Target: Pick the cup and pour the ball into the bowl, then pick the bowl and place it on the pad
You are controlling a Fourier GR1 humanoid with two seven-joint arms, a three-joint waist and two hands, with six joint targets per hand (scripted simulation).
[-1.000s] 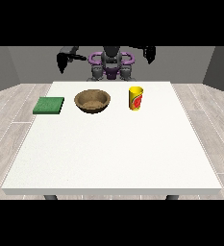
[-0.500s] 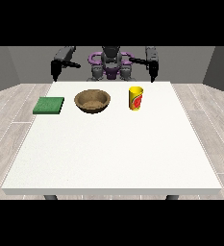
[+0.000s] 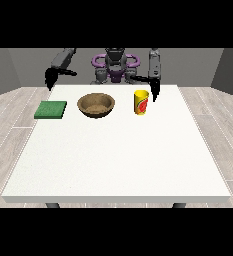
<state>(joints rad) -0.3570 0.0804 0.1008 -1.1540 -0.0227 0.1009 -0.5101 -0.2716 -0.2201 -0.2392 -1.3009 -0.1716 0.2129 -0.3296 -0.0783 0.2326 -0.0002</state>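
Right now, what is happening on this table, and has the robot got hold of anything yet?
Nothing is held yet. The hand at the view's right hangs just beside the yellow cup, which stands upright on the white table; they do not touch. The hand at the view's left hovers at the table's far corner, behind the green pad. The brown bowl sits between pad and cup. No ball is visible from this angle.

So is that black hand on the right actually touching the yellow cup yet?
No. In the front view the hand hangs right beside the cup, with a small gap between them.
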